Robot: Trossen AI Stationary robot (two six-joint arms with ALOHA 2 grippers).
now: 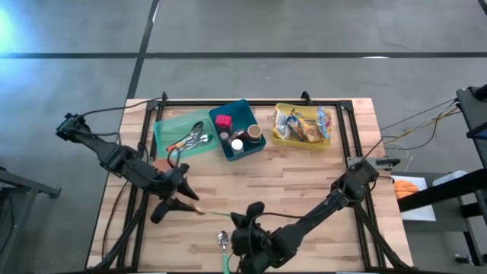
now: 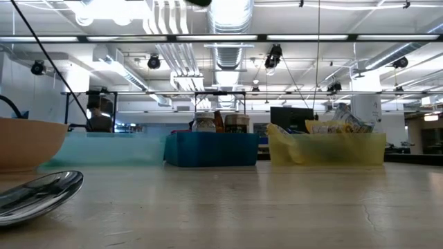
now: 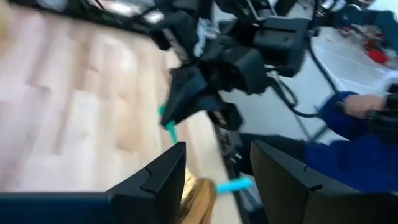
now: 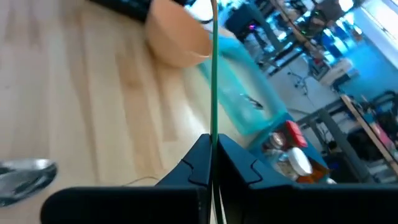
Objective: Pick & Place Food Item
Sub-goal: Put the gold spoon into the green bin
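The table point(image 1: 304, 190) carries a yellow bin point(image 1: 302, 141) of packets and a blue bin point(image 1: 242, 149) of jars along its far side. Near the front, the left gripper point(image 3: 217, 155) hangs high, its jaws about half open and gripping nothing. A tan piece point(image 3: 198, 194), likely the food, reaches towards them from the right gripper. It should lift straight up with the jaws kept wide, clear of the closed right gripper point(image 4: 211, 140) nearby.

Three bins stand in a row toward twelve o'clock on the table: one light green bin point(image 1: 173, 129) with utensils, one blue bin point(image 1: 245, 114) with jars, one yellow bin point(image 1: 283, 138) with snack packets. One metal spoon point(image 1: 222, 239) lies at six o'clock. One tan bowl point(image 4: 177, 37) sits toward nine o'clock.
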